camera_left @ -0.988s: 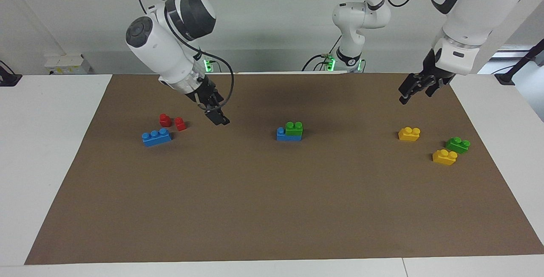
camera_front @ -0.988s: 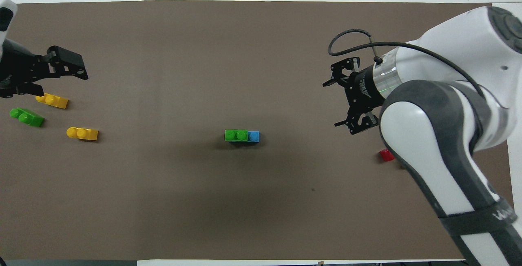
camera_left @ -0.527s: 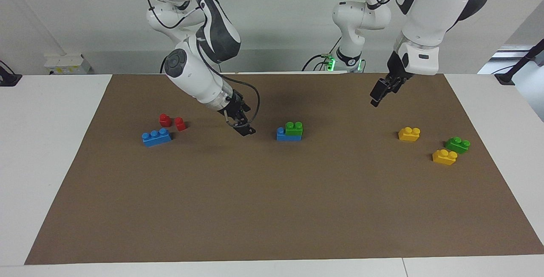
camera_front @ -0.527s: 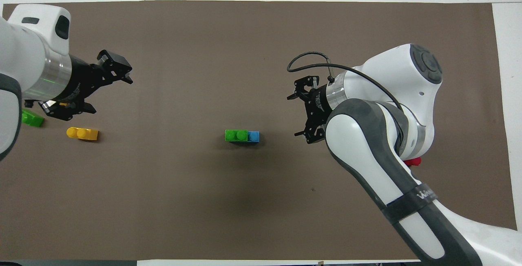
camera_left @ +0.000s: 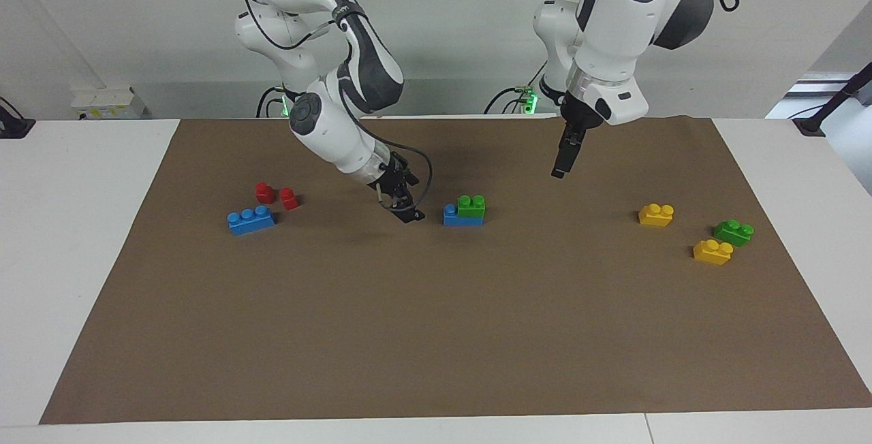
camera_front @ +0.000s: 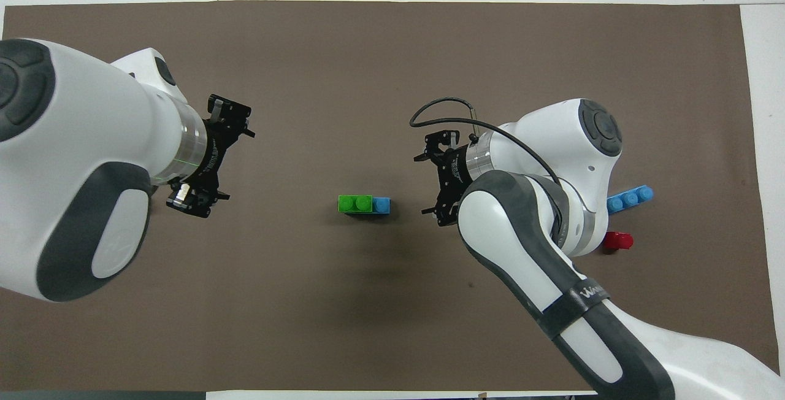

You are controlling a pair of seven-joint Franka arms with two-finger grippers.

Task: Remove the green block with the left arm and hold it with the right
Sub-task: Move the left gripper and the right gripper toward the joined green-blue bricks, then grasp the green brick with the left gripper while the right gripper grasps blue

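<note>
Now the green block (camera_left: 471,205) is sitting in the middle of the mat (camera_left: 436,335), pressed onto the blue brick (camera_left: 452,216) so that only one blue stud is showing, at the end toward the right arm. The right gripper (camera_left: 407,211) is still well above the mat, short of that bare stud, not touching it, with its fingers spread wide. The left gripper (camera_front: 232,157) is hovering higher over bare mat toward the left arm's end, well apart from the stack, its fingers also parted. To do this well, the right gripper should probably be clamping the blue brick low on its sides, leaving the green one free. The left should then be gripping only the green block and lifting straight up. The loose green brick (camera_left: 734,231) by the yellow bricks (camera_left: 712,252) is likely not the target.
</note>
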